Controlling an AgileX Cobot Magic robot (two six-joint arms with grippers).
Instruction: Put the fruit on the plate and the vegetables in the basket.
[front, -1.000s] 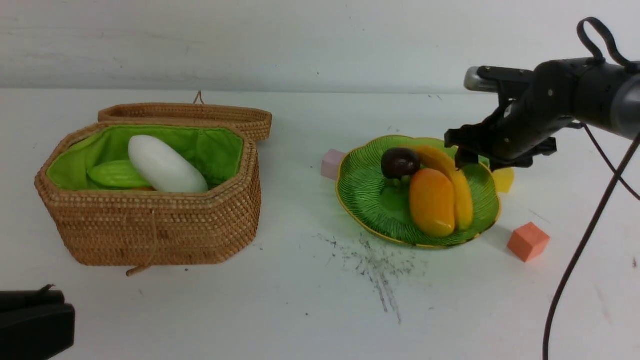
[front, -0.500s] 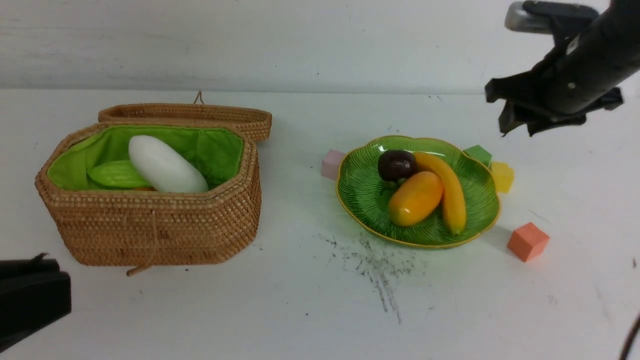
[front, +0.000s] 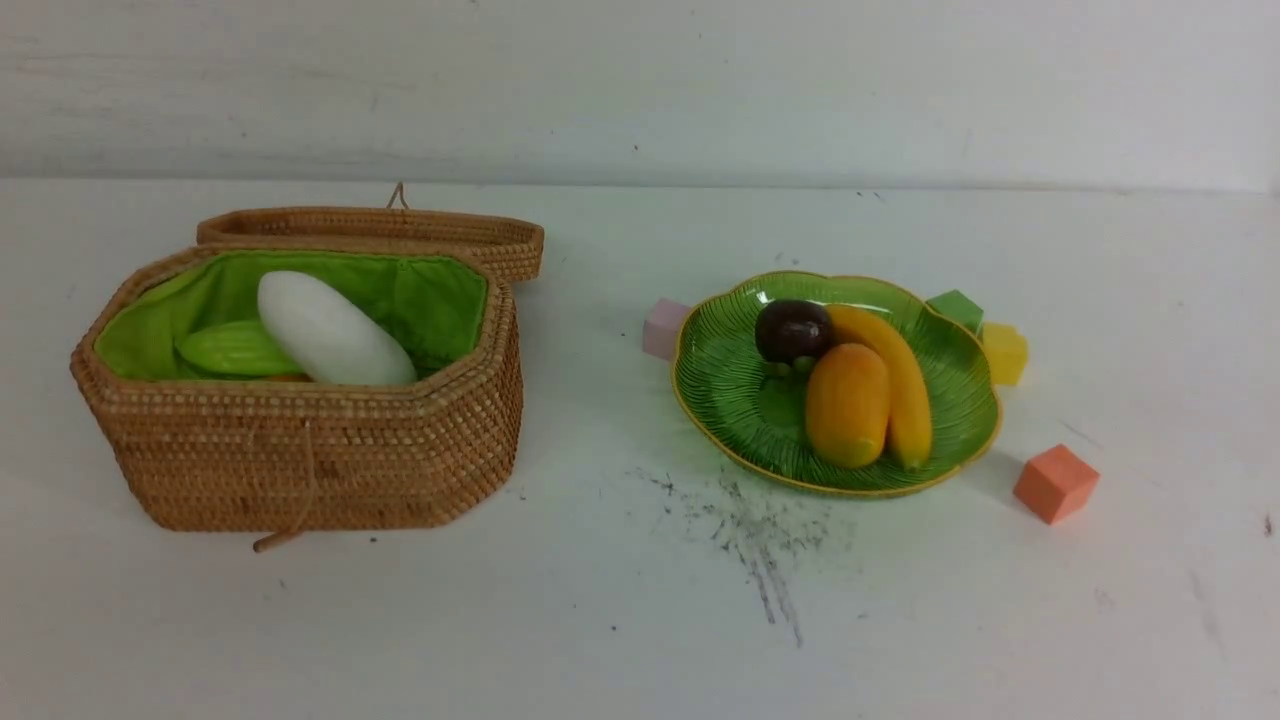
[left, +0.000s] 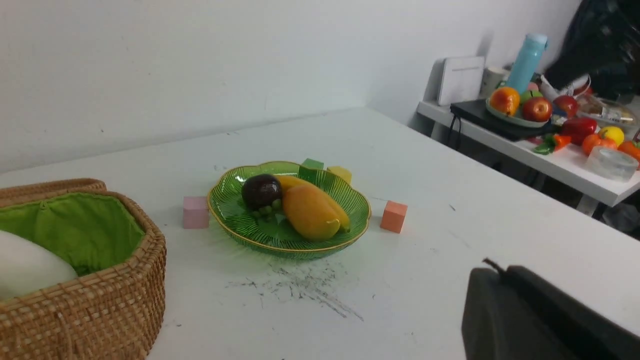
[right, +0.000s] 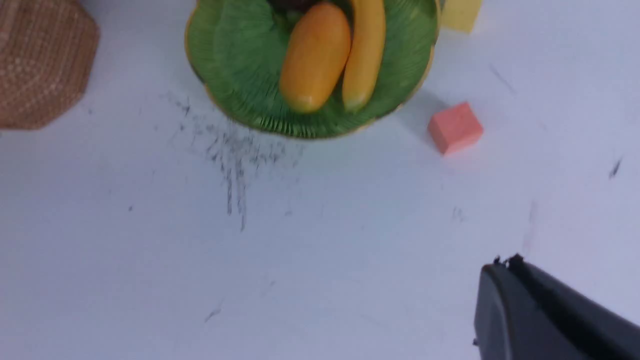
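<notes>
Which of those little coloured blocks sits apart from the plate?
The orange block. It stands alone on the table, while the pink, green and yellow blocks all sit right by the plate's rim.

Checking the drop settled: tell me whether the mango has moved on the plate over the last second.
Yes. The mango swung tilted, then back upright beside the banana, ending slightly farther from the plate front rim.

A pink cube (front: 665, 328), a green cube (front: 956, 309), a yellow cube (front: 1004, 353) and an orange cube (front: 1055, 483) stand on the white table (front: 620, 620). With the table's middle as the clock's hub, the pink cube is just past 12 o'clock, the green and yellow touch at 2 o'clock, and the orange sits apart at 3 o'clock. Grey scuff marks (front: 750, 530) streak the tabletop at 5 o'clock. A side table (left: 550, 160) carries a blue bottle (left: 525, 62) and assorted produce.
</notes>
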